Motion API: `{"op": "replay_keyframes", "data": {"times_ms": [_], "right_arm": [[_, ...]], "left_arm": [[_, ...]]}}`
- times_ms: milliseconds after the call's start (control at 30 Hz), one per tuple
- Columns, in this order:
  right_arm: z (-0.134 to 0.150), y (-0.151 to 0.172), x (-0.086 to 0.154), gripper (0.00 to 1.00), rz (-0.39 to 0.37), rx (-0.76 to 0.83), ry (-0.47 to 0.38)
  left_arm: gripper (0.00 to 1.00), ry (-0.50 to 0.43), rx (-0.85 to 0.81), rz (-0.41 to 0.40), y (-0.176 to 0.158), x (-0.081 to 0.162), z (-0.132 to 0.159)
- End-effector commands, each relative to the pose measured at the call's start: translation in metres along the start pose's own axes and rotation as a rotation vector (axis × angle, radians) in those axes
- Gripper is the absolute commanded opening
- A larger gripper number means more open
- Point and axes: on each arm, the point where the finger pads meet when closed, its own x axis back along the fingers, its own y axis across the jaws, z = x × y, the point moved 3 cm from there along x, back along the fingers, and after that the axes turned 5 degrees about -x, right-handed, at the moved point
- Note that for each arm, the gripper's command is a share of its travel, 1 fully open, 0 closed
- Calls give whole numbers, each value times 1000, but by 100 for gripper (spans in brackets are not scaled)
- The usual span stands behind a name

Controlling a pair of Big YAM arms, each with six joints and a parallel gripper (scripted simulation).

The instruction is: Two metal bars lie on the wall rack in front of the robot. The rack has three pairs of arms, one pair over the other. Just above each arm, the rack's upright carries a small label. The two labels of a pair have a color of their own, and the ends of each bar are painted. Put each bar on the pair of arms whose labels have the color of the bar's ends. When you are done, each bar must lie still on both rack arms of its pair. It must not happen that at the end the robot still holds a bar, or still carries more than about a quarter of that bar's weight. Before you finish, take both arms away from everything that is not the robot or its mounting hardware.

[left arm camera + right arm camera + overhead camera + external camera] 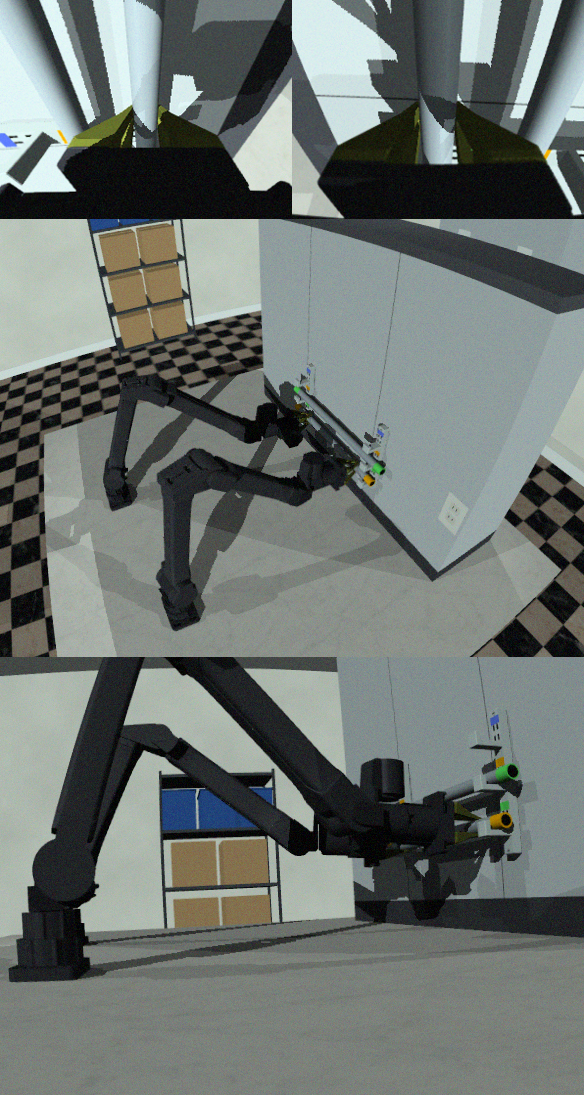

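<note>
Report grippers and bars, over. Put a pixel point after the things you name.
Left gripper [306, 418] [146, 109], right gripper [352, 464] [475, 825] [438, 105] shut on orange-ended grey metal bar [369, 480] [495, 821] [144, 59] [438, 39]. Green-ended grey metal bar [338, 429] [501, 774] [31, 68] [559, 83] occupies orange-labelled rack arms [492, 788].
</note>
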Motion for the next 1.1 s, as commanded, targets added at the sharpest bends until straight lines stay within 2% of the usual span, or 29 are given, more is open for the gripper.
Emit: {"op": "replay_keyframes", "data": {"times_ms": [0,1067], "right_arm": [[-3,-71,-8,0,114,-33,-5],[-6,-96,-7,0,114,-33,-5]], "left_arm": [[0,15,15,-88,64,-6,11],[0,15,14,-88,89,-2,13]]}}
